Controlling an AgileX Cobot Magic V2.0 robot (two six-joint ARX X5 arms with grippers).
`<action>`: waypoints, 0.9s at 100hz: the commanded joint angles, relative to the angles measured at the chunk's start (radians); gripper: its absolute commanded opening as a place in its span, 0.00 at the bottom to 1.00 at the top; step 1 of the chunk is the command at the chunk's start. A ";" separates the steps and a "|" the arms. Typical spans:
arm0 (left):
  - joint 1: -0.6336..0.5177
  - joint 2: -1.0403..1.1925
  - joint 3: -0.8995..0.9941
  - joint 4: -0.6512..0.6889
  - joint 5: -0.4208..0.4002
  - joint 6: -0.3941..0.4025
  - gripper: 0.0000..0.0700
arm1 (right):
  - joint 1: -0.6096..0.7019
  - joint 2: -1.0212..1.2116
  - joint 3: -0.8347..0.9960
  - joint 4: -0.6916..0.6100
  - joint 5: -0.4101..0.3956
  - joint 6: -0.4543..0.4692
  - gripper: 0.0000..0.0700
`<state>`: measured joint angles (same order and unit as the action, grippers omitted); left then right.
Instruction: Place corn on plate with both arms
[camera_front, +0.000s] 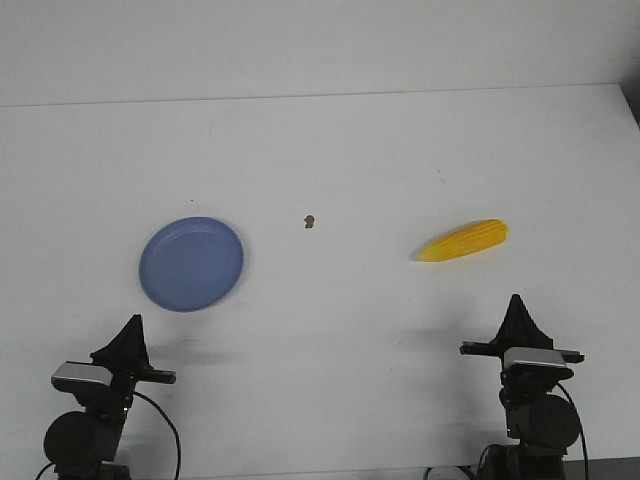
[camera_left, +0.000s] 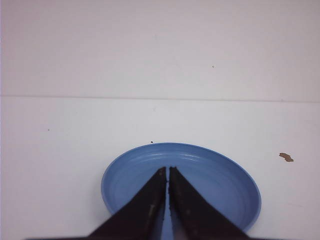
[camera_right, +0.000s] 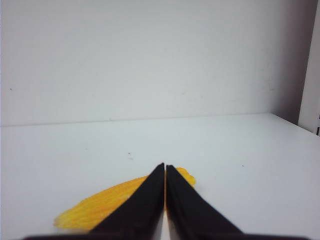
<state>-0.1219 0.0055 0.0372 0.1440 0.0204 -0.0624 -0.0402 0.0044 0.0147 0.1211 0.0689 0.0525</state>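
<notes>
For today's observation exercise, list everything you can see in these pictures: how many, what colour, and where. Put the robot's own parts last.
plate: one, periwinkle blue, on the left side of the table, nothing on it.
corn: one, bright yellow, lying on the right side of the table, apart from the plate.
speck: one, small and brown, on the table between plate and corn.
table: one, white, under everything.
left end effector: one, black, near edge, facing the plate, fingers shut and holding nothing.
right end effector: one, black, near edge, facing the corn, fingers shut and holding nothing.
</notes>
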 joint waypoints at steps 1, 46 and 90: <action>0.000 0.000 0.034 0.006 -0.016 -0.005 0.02 | 0.001 -0.003 0.000 0.013 -0.013 0.014 0.02; 0.000 0.219 0.488 -0.387 -0.115 -0.060 0.02 | 0.002 0.128 0.370 -0.396 -0.021 0.003 0.02; 0.000 0.719 0.959 -0.809 -0.132 -0.080 0.02 | 0.002 0.574 0.902 -0.945 -0.020 -0.007 0.02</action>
<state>-0.1219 0.6670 0.9470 -0.6098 -0.1078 -0.1478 -0.0395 0.5434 0.8806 -0.8249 0.0490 0.0490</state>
